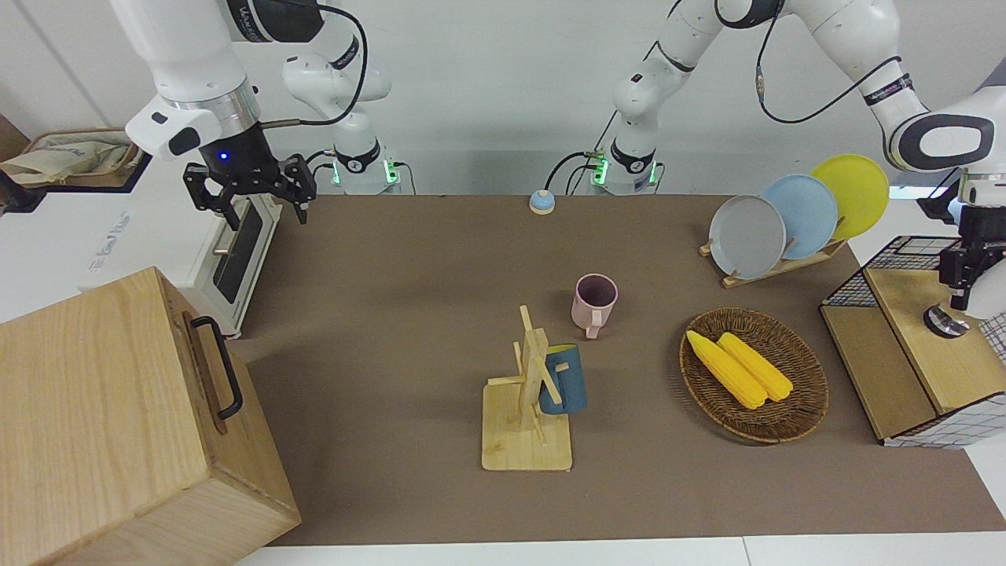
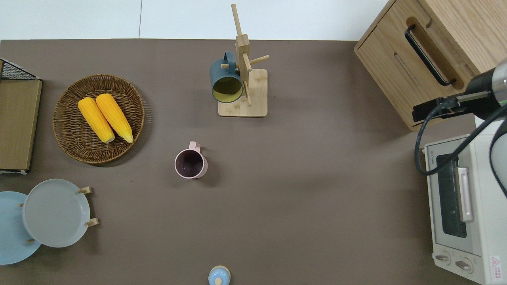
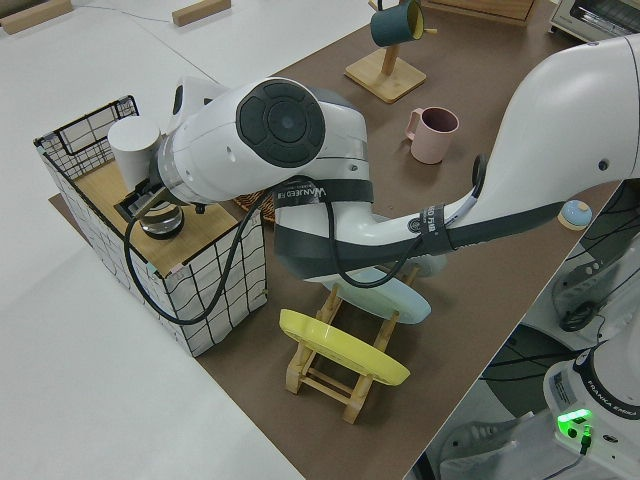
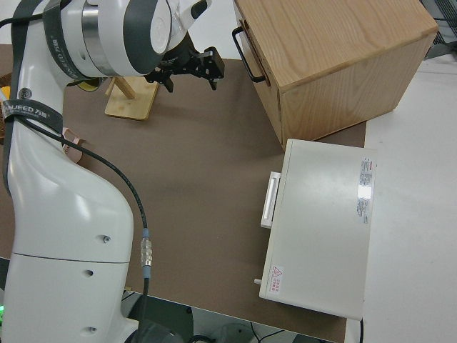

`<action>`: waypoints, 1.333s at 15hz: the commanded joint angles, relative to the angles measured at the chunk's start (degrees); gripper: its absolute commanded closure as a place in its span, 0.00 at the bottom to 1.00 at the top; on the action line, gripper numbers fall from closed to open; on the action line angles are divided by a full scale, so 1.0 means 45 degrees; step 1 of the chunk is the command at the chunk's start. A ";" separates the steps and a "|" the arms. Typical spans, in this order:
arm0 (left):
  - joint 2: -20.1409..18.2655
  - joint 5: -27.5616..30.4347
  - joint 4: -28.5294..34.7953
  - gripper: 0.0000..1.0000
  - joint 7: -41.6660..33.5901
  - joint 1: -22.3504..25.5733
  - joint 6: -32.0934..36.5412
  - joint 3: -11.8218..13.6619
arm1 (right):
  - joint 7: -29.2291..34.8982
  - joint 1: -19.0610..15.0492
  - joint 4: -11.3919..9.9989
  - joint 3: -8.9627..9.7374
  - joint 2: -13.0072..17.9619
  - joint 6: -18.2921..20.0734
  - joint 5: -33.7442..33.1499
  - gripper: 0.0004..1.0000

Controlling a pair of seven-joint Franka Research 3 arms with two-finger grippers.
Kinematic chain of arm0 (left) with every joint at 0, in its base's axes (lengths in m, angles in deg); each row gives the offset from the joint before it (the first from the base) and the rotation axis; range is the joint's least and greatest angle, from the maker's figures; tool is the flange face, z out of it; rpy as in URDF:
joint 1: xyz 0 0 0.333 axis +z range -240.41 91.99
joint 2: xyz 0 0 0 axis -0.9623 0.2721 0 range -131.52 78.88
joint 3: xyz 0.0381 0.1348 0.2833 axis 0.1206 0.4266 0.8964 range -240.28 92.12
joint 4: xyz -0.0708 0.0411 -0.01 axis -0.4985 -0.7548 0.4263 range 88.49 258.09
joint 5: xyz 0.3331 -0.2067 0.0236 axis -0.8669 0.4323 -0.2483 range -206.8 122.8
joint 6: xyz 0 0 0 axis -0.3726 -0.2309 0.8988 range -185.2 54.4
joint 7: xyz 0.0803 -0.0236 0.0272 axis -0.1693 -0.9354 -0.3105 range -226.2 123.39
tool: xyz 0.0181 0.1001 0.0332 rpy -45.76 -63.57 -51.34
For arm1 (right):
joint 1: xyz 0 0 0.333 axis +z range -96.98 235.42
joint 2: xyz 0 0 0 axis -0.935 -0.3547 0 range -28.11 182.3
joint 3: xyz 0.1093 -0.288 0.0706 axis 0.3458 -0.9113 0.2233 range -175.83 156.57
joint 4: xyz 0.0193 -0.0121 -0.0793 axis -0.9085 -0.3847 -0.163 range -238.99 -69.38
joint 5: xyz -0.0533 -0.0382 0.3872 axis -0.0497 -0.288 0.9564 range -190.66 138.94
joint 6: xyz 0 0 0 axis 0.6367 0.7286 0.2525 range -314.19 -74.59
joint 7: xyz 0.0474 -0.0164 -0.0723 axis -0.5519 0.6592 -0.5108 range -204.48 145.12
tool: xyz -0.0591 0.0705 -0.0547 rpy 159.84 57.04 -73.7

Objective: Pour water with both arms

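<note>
My left gripper (image 1: 963,292) is at the wire shelf (image 1: 904,259) at the left arm's end of the table, against a white vessel (image 3: 135,148) with a silver end (image 1: 947,321) that leans over the shelf's wooden top. My right gripper (image 1: 263,206) is open and empty, up in the air over the table strip between the toaster oven (image 2: 459,206) and the wooden box (image 2: 427,51). A pink mug (image 1: 595,303) stands upright mid-table. A dark blue mug (image 1: 563,380) hangs on a wooden mug rack (image 1: 526,440), farther from the robots.
A wicker basket (image 1: 802,417) with two corn cobs (image 1: 739,368) lies near the wire shelf. A plate rack (image 1: 786,263) holds grey, blue and yellow plates. A small blue bell (image 1: 541,202) sits at the table edge nearest the robots.
</note>
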 commanded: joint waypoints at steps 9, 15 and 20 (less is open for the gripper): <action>-0.0155 -0.3429 -0.0963 0.00 0.3042 0.0072 0.1971 -0.0056 | -0.0313 -0.0229 -0.0337 0.0147 0.0291 -0.0020 0.0089 0.01; -0.0544 -0.4722 -0.1768 0.00 0.3438 0.0111 0.4903 0.0471 | -0.0313 -0.0229 -0.0337 0.0147 0.0291 -0.0020 0.0089 0.01; -0.1209 -0.5971 -0.2547 0.00 0.4509 0.0034 0.8108 0.0745 | -0.0313 -0.0229 -0.0337 0.0147 0.0291 0.0000 0.0089 0.01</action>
